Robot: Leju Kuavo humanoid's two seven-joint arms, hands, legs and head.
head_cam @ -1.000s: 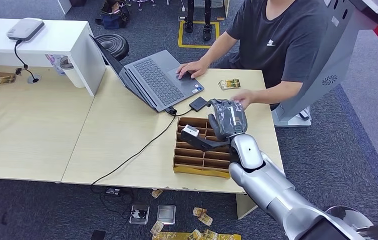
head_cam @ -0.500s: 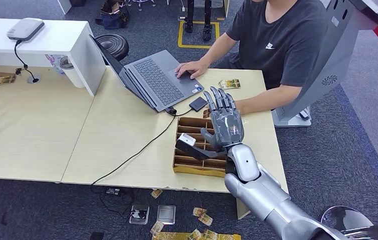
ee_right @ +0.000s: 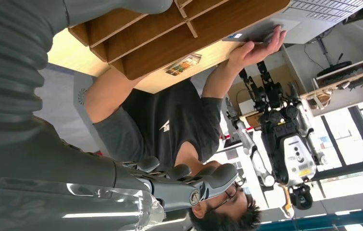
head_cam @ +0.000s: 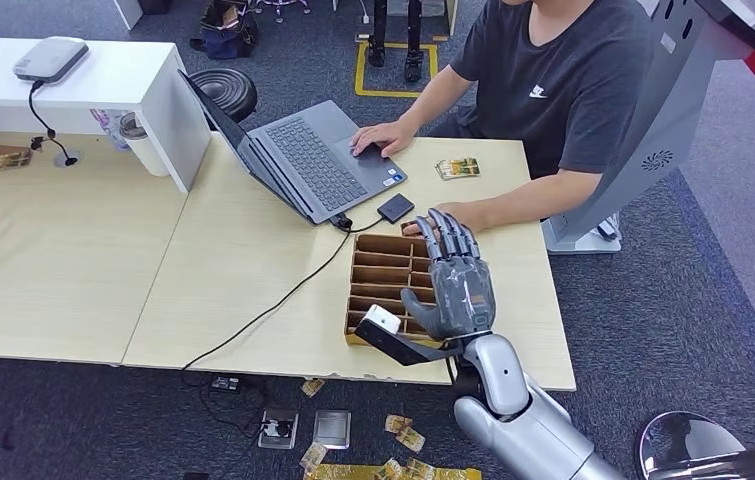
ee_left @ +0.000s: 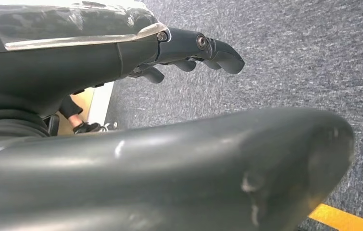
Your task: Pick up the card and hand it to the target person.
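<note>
A small patterned card (head_cam: 458, 167) lies on the table's far side, in front of the seated person (head_cam: 553, 80); the right wrist view shows it too (ee_right: 183, 65). My right hand (head_cam: 458, 285) hovers over the cardboard divider box (head_cam: 400, 345), fingers stretched out and apart, holding nothing. Just beyond its fingertips, the person's forearm and hand (head_cam: 493, 210) rest on the table. In the right wrist view the right hand (ee_right: 73, 159) is empty. My left hand (ee_left: 136, 53) hangs over grey carpet, fingers loosely extended, empty.
An open laptop (head_cam: 313, 160) sits behind the box with the person's other hand (head_cam: 383, 135) on it. A black cable runs from a small black device (head_cam: 395, 208) off the near edge. A white shelf unit (head_cam: 83, 75) stands far left. Loose cards (head_cam: 403, 435) litter the floor.
My right hand, curled up at the person's hand a second ago, has spread its fingers and drawn back toward the table's near edge, over the box. The person's hand stayed near the box.
</note>
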